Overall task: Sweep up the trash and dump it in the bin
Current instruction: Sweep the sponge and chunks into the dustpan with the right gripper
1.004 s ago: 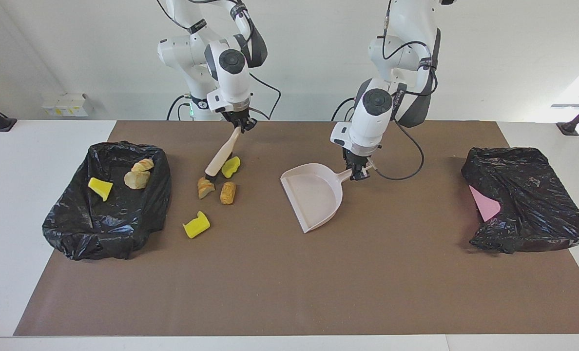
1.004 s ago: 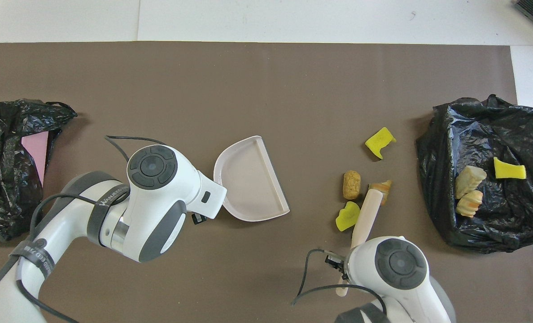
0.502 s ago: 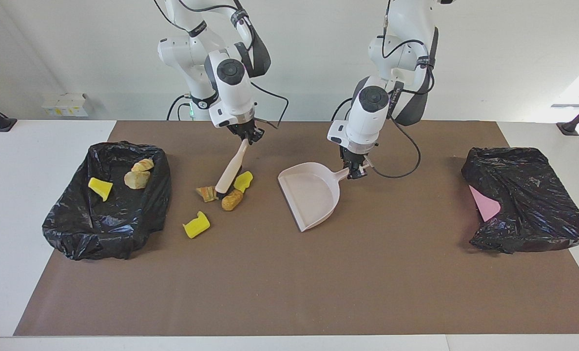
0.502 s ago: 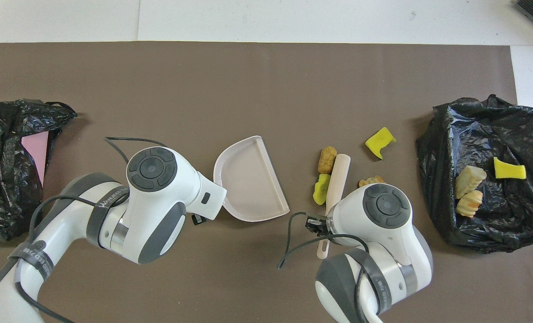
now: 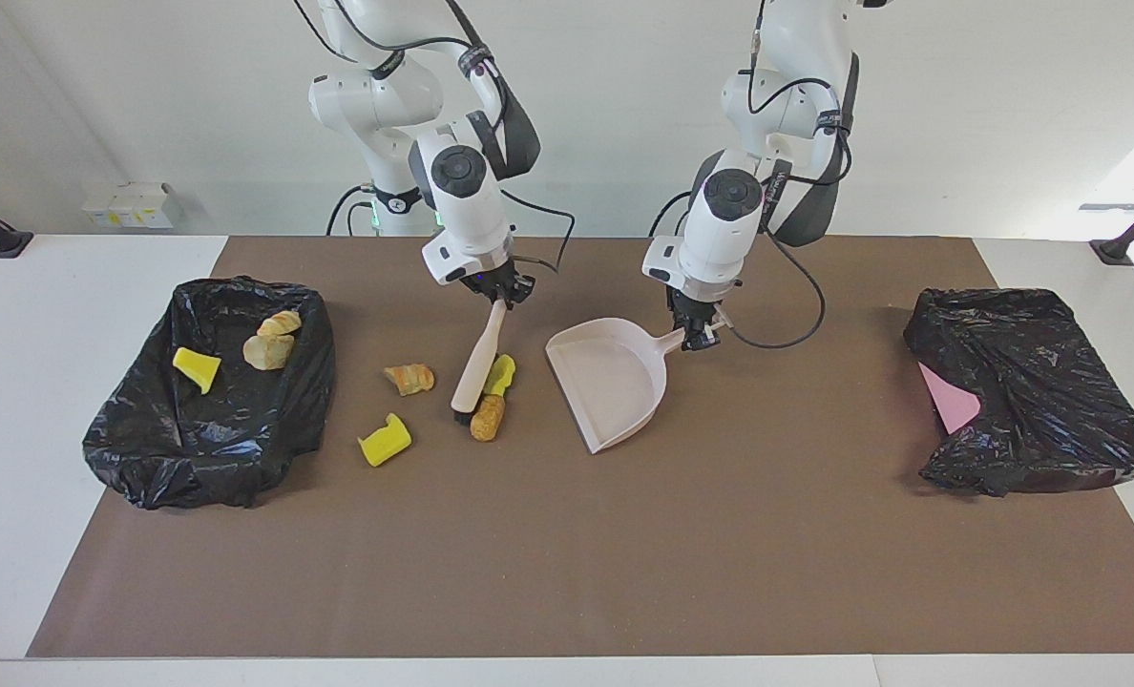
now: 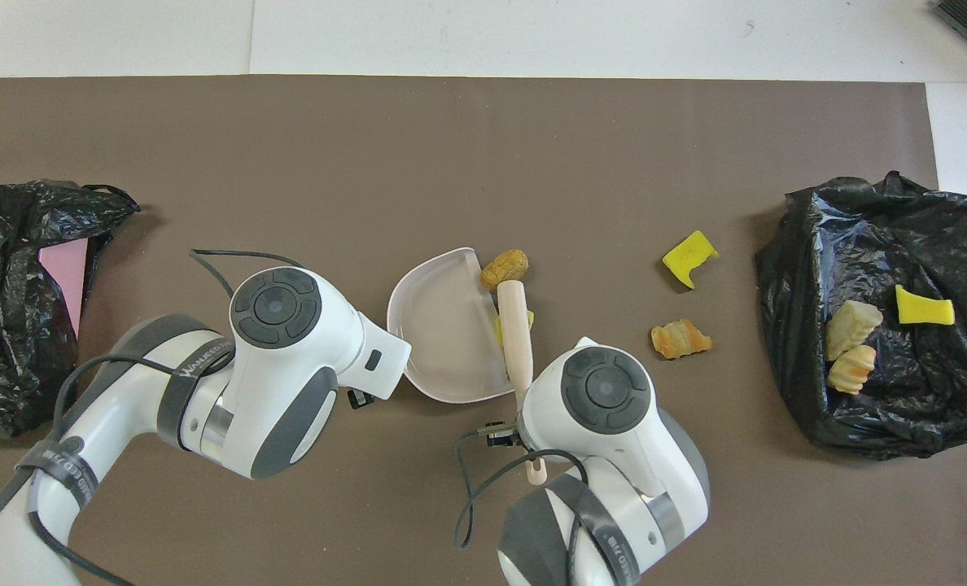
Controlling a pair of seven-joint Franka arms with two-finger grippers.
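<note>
My right gripper (image 5: 496, 290) is shut on the handle of the beige brush (image 5: 479, 358), whose head rests on the mat. A tan lump of trash (image 5: 488, 417) and a yellow chunk (image 5: 501, 374) lie against the brush, by the open mouth of the beige dustpan (image 5: 610, 382). My left gripper (image 5: 697, 335) is shut on the dustpan's handle. A striped tan lump (image 5: 409, 378) and a yellow chunk (image 5: 385, 441) lie between brush and bin. The black-lined bin (image 5: 147, 458) at the right arm's end holds a yellow chunk (image 5: 196, 367) and two tan lumps (image 5: 268, 351).
A second black bag (image 5: 1035, 391) with a pink sheet (image 5: 951, 401) showing lies at the left arm's end of the brown mat (image 5: 567, 553). In the overhead view both wrists cover their grippers, and the brush (image 6: 516, 325) lies across the dustpan's (image 6: 443, 325) mouth.
My right gripper swept the brush toward the dustpan, pushing one tan lump and one yellow chunk up to its mouth. The striped tan lump stayed where it was. The dustpan barely shifted.
</note>
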